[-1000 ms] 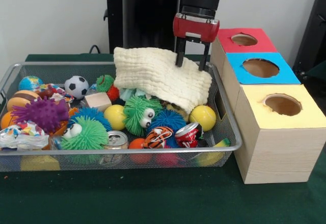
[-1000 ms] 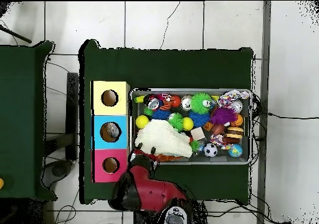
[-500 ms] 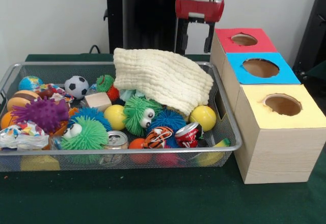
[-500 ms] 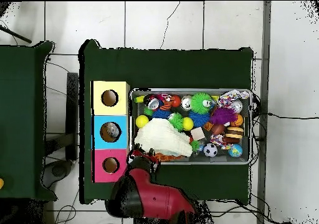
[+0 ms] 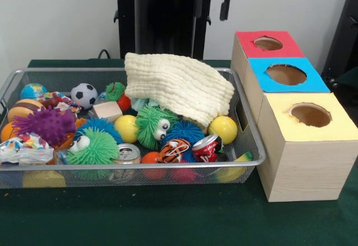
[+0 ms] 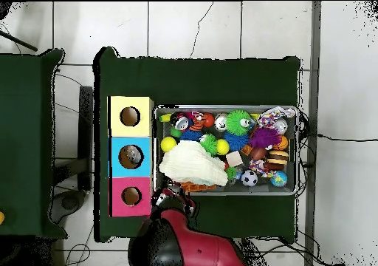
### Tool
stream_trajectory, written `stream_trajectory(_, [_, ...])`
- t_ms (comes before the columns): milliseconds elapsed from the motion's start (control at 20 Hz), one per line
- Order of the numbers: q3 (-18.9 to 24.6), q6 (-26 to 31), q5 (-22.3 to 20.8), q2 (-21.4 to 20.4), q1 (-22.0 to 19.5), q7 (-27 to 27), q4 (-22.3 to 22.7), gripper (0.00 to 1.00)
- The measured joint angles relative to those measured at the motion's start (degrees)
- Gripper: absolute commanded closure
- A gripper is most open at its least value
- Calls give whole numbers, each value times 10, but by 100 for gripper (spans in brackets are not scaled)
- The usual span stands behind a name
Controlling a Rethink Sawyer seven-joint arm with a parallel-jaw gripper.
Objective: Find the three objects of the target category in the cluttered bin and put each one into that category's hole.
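Observation:
A wire bin [image 5: 134, 166] holds a heap of toys under a cream cloth [image 5: 179, 84], which drapes over its back right part. Yellow balls [image 5: 222, 128], a soccer ball [image 5: 84, 95], drink cans [image 5: 207, 147] and fuzzy creatures [image 5: 154, 124] show around the cloth. My gripper [image 5: 211, 3] hangs high at the top edge, above and behind the bin's far right corner, open and empty. From overhead the gripper [image 6: 171, 198] sits just outside the bin's edge, beside the cloth [image 6: 190, 164].
Three wooden boxes with round holes stand in a row right of the bin: red top [image 5: 249, 38], blue top [image 5: 316, 84], yellow top [image 5: 279, 123]. A purple spiky ball [image 5: 46, 124] and other toys fill the bin's left side. Green cloth covers the table.
The gripper has risen from the cloth's far edge up to the top of the front view, empty. The cloth and the toys stay as they were.

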Motion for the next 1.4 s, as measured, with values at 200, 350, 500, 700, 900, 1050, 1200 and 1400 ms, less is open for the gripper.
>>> stream_trajectory(200, [33,15,-9,-42,-60,0,21,0])
stream_trajectory(350, [49,10,-43,-44,-105,0,24,0])
stream_trajectory(500, [55,-3,-93,-29,-141,0,23,0])
stream_trajectory(700, [56,-28,-171,11,-171,0,18,0])
stream_trajectory(900, [56,-47,-223,47,-178,0,10,0])
stream_trajectory(1050, [55,-61,-259,80,-179,0,1,0])
stream_trajectory(1200, [55,-69,-278,101,-179,0,-4,0])
stream_trajectory(1400, [56,-79,-310,134,-187,0,-15,0])
